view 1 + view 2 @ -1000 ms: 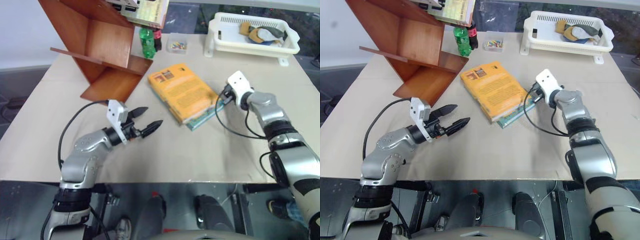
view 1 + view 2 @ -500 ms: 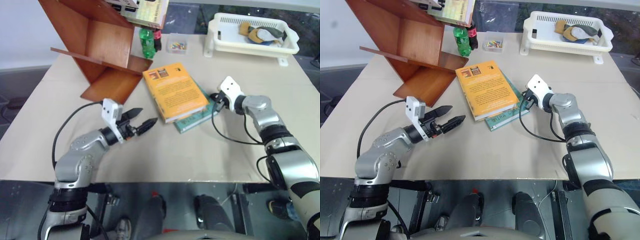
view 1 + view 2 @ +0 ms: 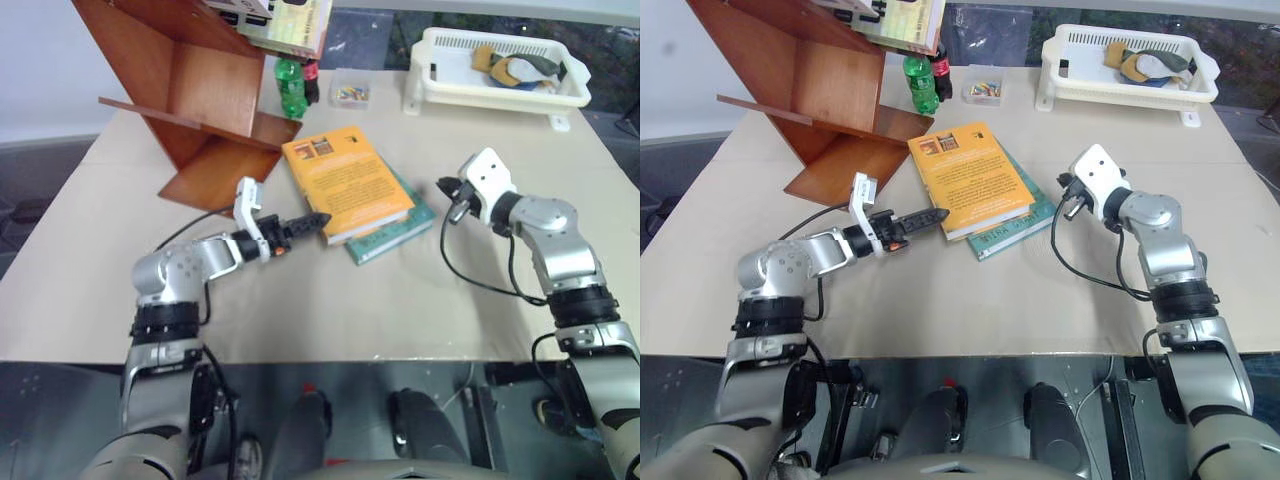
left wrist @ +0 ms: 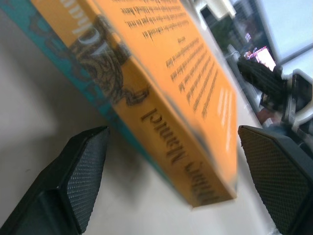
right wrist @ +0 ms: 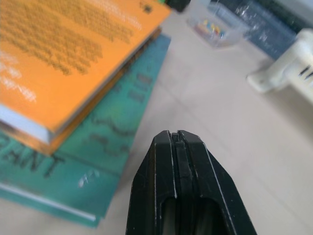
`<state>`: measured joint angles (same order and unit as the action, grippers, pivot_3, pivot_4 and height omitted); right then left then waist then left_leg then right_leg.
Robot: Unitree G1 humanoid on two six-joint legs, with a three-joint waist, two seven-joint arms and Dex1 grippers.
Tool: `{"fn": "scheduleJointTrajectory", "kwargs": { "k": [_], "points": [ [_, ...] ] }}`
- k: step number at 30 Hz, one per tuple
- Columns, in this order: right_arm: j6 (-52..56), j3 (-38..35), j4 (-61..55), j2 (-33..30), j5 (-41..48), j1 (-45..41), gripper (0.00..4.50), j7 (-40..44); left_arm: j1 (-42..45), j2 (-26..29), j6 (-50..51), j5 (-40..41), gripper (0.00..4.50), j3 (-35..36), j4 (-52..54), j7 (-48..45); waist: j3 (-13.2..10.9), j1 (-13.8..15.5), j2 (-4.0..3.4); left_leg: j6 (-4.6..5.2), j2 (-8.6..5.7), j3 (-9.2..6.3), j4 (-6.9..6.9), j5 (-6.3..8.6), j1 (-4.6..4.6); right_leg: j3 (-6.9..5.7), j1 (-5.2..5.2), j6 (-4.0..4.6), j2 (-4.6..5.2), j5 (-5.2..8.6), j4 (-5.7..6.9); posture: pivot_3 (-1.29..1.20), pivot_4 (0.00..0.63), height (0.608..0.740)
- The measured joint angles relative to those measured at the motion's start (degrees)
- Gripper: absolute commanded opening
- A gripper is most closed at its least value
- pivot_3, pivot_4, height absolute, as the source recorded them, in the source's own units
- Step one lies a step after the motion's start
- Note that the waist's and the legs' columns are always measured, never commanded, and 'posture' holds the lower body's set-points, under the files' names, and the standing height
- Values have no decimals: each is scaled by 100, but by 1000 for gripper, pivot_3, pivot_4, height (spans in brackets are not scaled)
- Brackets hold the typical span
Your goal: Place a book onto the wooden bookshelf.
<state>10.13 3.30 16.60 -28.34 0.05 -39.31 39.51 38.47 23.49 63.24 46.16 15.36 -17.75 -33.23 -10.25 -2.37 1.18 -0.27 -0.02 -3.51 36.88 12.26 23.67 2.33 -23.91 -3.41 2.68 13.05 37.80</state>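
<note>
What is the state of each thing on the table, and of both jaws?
Orange book: closed, lying flat on the teal book, not gripped.
Teal book: closed, flat on the table, under the orange book.
Wooden bookshelf: tilted, with books on its top.
Green bottle: upright.
White basket: holding items.
Left gripper: jaws open, at the orange book's edge.
Right gripper: jaws shut, empty.

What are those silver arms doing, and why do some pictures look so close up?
It's a robot with two arms. Two pictures come from cameras in its head, looking down at a table. The close-up ones come from small cameras on its wrists. The left gripper has its black fingers open on either side of the corner of the orange book, which lies on a teal book. The right gripper is shut and holds nothing. Nearby are the wooden bookshelf, a white basket and a green bottle.
</note>
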Motion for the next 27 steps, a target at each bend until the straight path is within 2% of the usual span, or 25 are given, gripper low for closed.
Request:
{"fn": "scheduleJointTrajectory", "kwargs": {
  "k": [6,11,13,15,17,18,19,21,22,23,27],
  "points": [
    [738,-19,-1339,24,118,537,78,-202,984,-273,-13,15,4500,667,-2002,306,0,16,1,0,-11,-7,13,0,8,-5,0,-1,7,1,4,0,150,740],
    [1511,-307,-3174,-38,797,1417,78,-112,1492,-289,-457,-152,4500,788,-3232,20,0,51,1,0,-13,-19,10,0,11,-16,0,-1,7,2,2,0,150,740],
    [1884,-409,-3975,-98,1198,1821,605,-16,1626,-267,-598,-243,4500,787,-3523,-130,0,45,1,0,-16,-19,11,0,11,-15,2,-2,10,2,2,0,150,740],
    [2341,-638,-4912,-175,1625,2326,1378,-50,1749,-278,-673,-355,4500,776,-3760,-265,0,58,2,0,-18,-22,12,1,13,-18,4,-3,11,2,2,0,150,740],
    [2693,-817,-5602,-213,1959,2712,2369,-131,1826,-268,-753,-439,4500,775,-3923,-349,0,58,2,1,-18,-21,13,1,11,-17,5,-3,12,2,2,0,150,740],
    [2793,-884,-5808,-224,2044,2832,2435,-158,1853,-271,-764,-450,4500,770,-3968,-371,0,59,2,1,-18,-20,13,1,12,-17,4,-3,13,2,2,0,150,740],
    [3066,-1026,-6318,-269,2293,3141,3059,-247,1914,-251,-827,-536,4500,775,-4091,-435,0,51,4,1,-18,-21,13,1,8,-18,6,-3,12,3,3,0,150,740],
    [3412,-1289,-6951,-273,2606,3623,3698,-476,2058,-276,-916,-615,4500,765,-4287,-518,0,42,7,1,-17,-23,14,1,8,-18,6,-4,11,3,4,0,150,740],
    [3495,-1358,-7165,-285,2743,3811,4195,-579,2109,-264,-965,-660,4500,769,-4374,-551,0,47,7,1,-17,-24,14,1,9,-19,6,-4,10,3,5,0,150,740],
    [3540,-1401,-7306,-318,2871,3928,4418,-671,2144,-250,-1018,-683,4500,775,-4438,-566,0,49,7,1,-17,-24,15,1,7,-19,9,-4,11,3,5,0,150,740],
    [3389,-1637,-7451,-757,3459,4359,4418,-1232,2386,-264,-1208,-806,4500,840,-4774,-628,-1,49,10,2,-17,-21,27,1,7,-18,17,-6,13,3,1,0,150,740]
  ]
}}
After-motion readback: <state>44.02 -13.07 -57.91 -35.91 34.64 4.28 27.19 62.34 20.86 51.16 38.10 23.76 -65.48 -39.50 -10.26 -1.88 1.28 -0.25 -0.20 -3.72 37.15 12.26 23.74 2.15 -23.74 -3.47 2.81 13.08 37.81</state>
